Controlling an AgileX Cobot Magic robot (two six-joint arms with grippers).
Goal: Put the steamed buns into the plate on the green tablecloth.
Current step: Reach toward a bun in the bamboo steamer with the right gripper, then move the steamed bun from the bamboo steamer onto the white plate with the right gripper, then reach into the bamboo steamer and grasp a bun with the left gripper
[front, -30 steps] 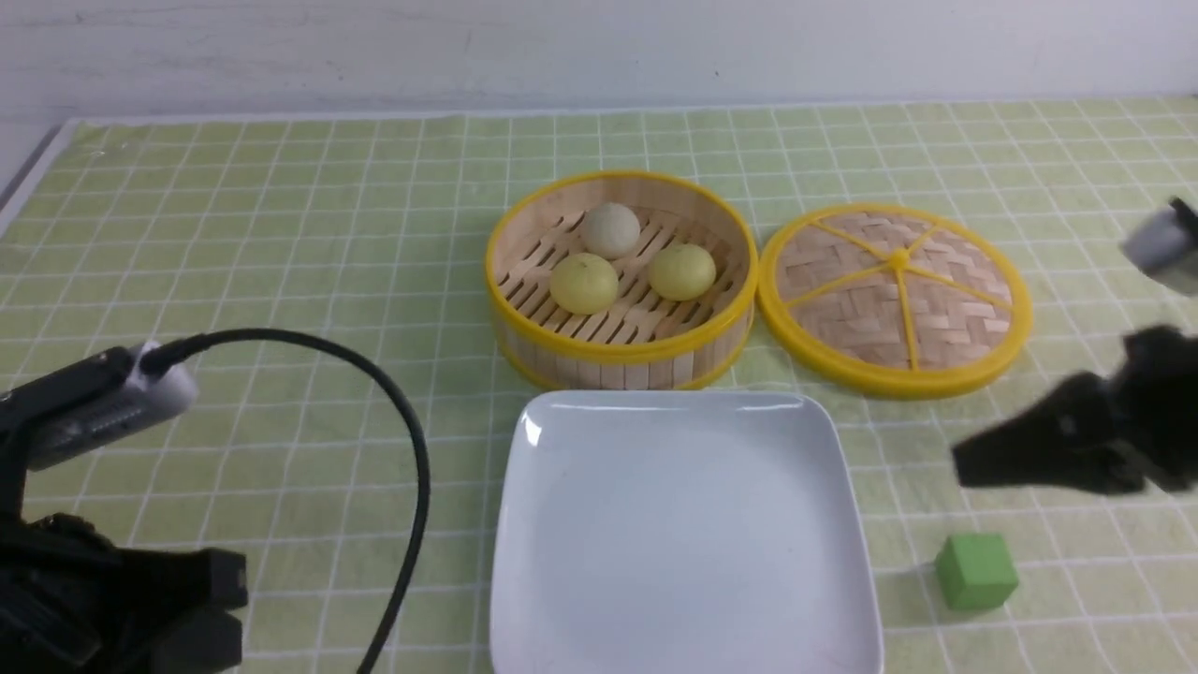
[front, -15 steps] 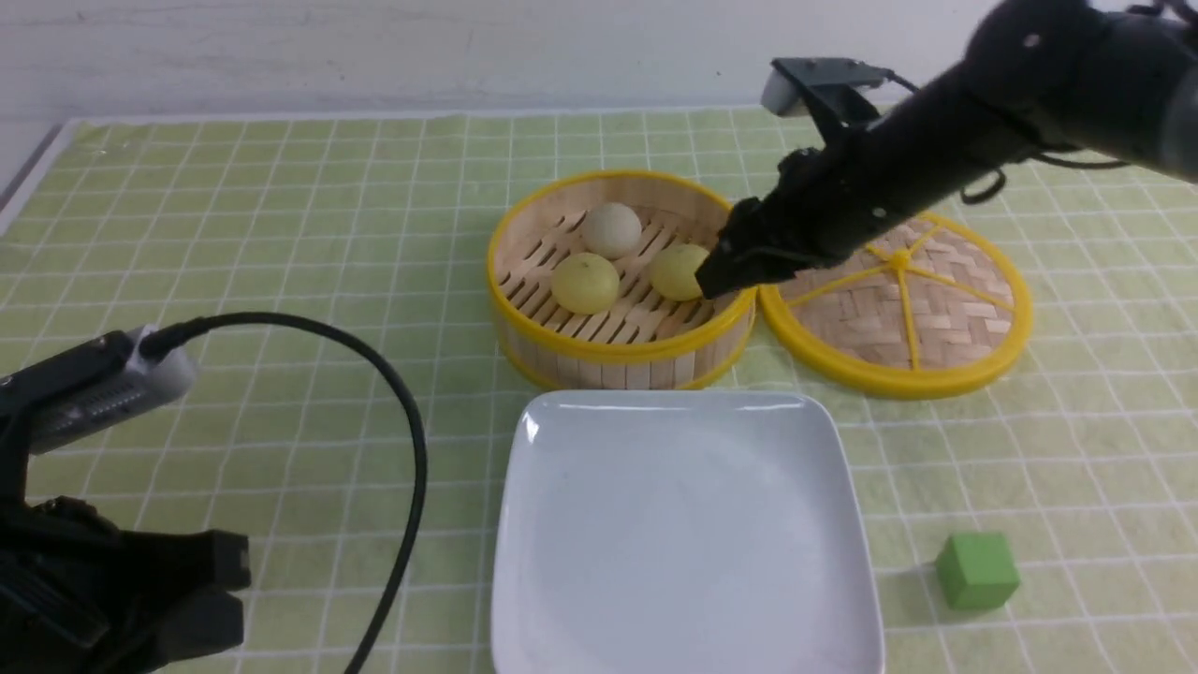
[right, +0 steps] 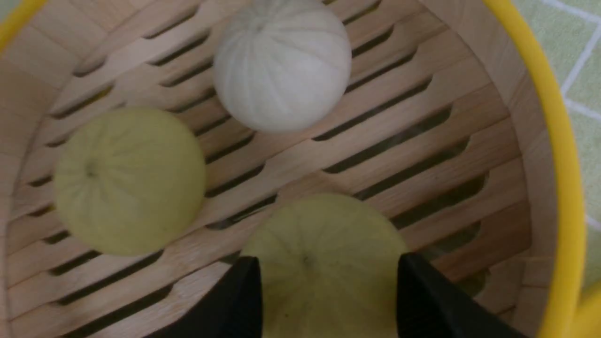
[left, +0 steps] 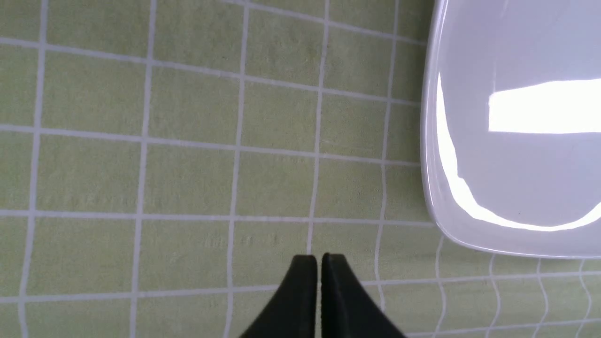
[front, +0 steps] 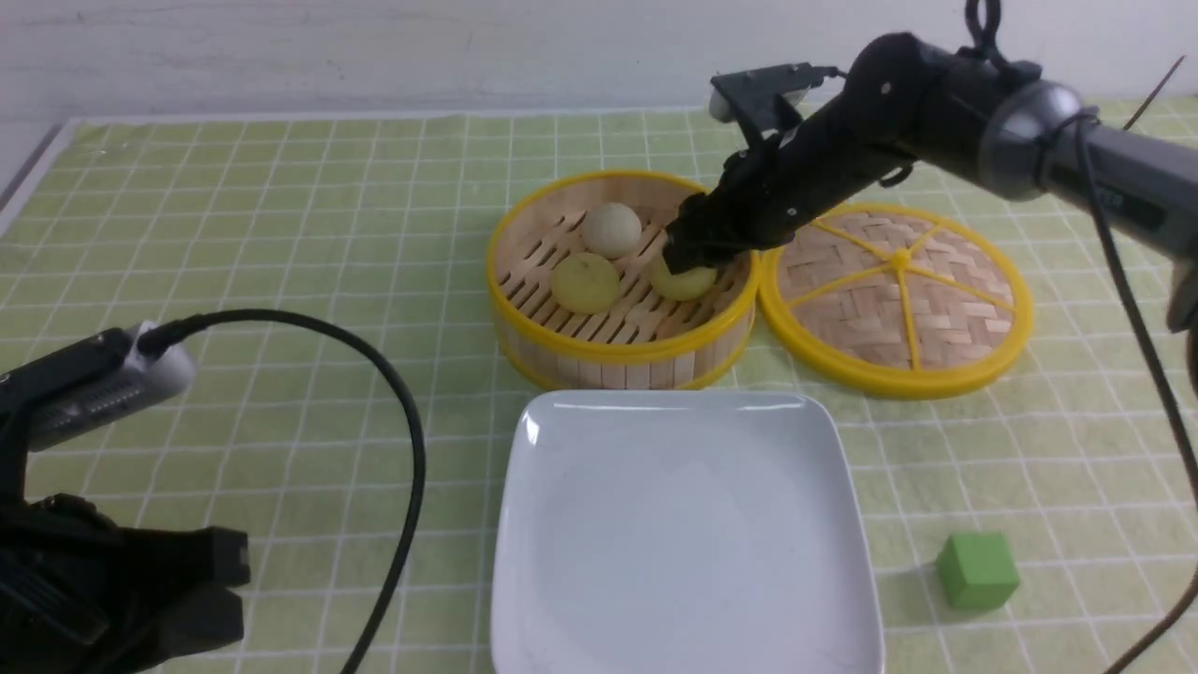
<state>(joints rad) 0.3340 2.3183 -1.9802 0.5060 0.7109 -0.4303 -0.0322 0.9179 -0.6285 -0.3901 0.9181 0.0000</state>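
Three steamed buns lie in the round bamboo steamer: a greyish-white bun at the back, a pale yellow bun at the front left and a second yellow bun at the right. My right gripper reaches down into the steamer, open, with one black finger on each side of that right yellow bun, which rests on the slats. The white square plate lies in front of the steamer on the green tablecloth. My left gripper hovers shut over the cloth beside the plate's rim.
The woven steamer lid lies flat to the right of the steamer, under my right arm. A green cube sits at the plate's front right. My left arm and its black cable take up the front left.
My right arm has swung in from the right edge, over the lid and down into the steamer, and its jaws have opened around the right yellow bun. The left arm has barely moved.
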